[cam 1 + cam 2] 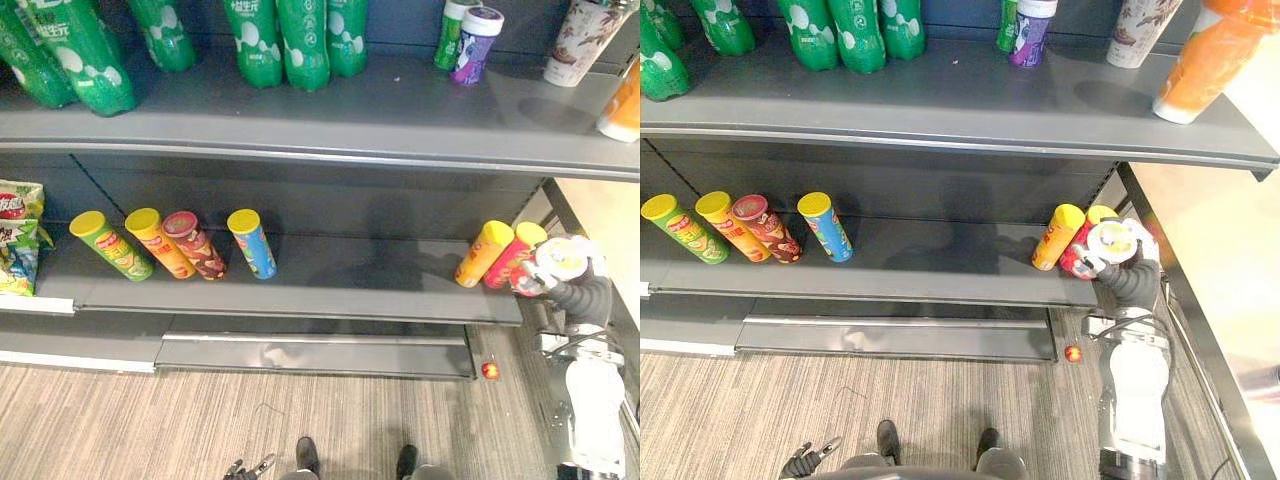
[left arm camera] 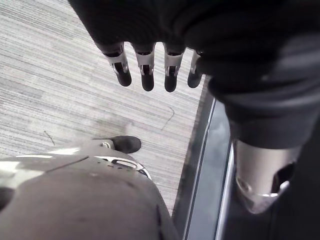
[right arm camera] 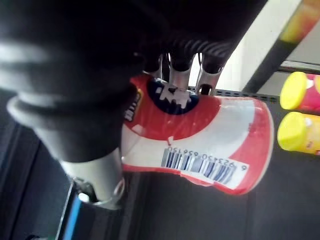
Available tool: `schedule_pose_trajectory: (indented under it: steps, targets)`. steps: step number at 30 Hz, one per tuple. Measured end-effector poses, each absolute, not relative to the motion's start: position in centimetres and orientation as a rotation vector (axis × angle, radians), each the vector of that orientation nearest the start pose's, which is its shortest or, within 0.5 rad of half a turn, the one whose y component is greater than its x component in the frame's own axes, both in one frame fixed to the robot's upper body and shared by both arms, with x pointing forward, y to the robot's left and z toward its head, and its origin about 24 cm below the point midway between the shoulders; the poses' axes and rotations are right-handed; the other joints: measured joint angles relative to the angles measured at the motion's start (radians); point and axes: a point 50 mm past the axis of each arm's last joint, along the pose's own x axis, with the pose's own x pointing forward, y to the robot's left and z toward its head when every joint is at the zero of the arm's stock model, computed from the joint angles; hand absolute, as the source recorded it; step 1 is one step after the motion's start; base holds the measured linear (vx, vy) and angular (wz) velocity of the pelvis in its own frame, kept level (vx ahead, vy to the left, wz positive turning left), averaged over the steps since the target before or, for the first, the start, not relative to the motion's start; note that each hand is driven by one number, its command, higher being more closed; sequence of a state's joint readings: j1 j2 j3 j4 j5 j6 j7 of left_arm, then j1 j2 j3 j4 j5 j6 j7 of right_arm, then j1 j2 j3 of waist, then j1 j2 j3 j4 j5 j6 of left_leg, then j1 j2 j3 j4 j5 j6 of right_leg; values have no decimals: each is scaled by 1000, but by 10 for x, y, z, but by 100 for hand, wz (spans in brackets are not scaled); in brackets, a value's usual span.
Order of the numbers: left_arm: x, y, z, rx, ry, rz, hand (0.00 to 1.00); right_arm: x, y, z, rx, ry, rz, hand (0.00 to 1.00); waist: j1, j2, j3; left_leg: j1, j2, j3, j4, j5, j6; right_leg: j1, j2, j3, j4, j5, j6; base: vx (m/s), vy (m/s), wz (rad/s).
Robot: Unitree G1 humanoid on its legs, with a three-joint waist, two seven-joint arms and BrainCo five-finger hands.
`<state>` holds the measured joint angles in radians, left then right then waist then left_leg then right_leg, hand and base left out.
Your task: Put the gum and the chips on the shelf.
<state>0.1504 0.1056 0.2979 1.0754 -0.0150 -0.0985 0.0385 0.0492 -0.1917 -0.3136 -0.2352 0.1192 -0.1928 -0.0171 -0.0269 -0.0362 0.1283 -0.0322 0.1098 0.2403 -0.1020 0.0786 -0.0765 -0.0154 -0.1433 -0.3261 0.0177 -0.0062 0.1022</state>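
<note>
The chips cup (image 3: pixel 210 145) is red and white with a white lid. It is in the right robot hand (image 1: pixel 1128 281), whose fingers (image 3: pixel 174 76) and thumb curl around it. The cup is at the right end of the lower shelf (image 1: pixel 350 280). You cannot tell if it touches the shelf. Just beside it lean a red can (image 1: pixel 508 262) and a yellow can (image 1: pixel 482 254), both with yellow lids.

Far along the same shelf, four more cans lean in a row: a green can (image 1: pixel 112 246), an orange can (image 1: pixel 160 243), a dark red can (image 1: pixel 194 244) and a blue can (image 1: pixel 253 244). Snack bags (image 1: pixel 18 235) sit at the left end.

On the top shelf (image 1: pixel 330 115) a purple gum tub (image 1: pixel 477 45) stands right next to a green gum tub (image 1: pixel 450 35). Green bottles (image 1: pixel 290 40) stand to their left, and a cup (image 1: pixel 584 38) and an orange bottle (image 1: pixel 1200 60) to their right.

A small red thing (image 1: pixel 490 370) lies on the floor (image 1: pixel 200 420) below the shelf end.

The left robot hand (image 2: pixel 146 64) hangs low over the floor. Its fingers are straight and hold nothing.
</note>
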Motion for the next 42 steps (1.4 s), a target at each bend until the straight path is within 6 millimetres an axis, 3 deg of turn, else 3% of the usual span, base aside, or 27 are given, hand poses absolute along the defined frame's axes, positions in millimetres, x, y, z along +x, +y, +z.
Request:
schedule_pose_trajectory:
  steps: [14, 19, 24, 31, 34, 42]
  targets:
    - [51, 233, -163, 4, 1160, 363, 0, 247, -256, 211, -240, -746, -218, 100, -1, -14, -47, 20, 14, 53, -1, 1, 1, -3, 16, 51, -18, 21, -9, 9, -4, -11]
    - [51, 233, -164, 19, 1168, 344, 0, 260, -244, 233, -248, -814, -166, 100, -1, -15, -49, 20, 16, 56, -1, 2, -1, -5, 20, 57, -24, 28, -13, -18, -1, -3]
    - [45, 233, -165, 34, 1190, 331, 0, 281, -236, 238, -188, -788, -112, 100, 1, -25, -57, 18, 14, 56, -2, 6, 1, -2, 20, 57, -35, 36, -8, 0, 0, 0]
    - [46, 233, -165, 58, 1199, 296, 0, 341, -224, 260, -121, -651, -29, 100, 15, -27, -59, 14, 13, 51, -2, 11, 5, 1, 21, 57, -51, 51, -11, 0, 0, 0]
    - [49, 232, -164, 57, 1193, 288, 0, 354, -222, 270, -110, -610, -17, 100, 34, -27, -59, 12, 14, 48, -2, 15, 9, 1, 22, 55, -52, 54, -14, 13, -2, 2]
    - [50, 232, -165, 47, 1204, 295, 0, 375, -208, 291, -90, -554, 16, 100, 38, -27, -58, 0, 17, 25, -1, 29, 6, 1, 28, 37, -55, 57, -16, 22, -4, 8]
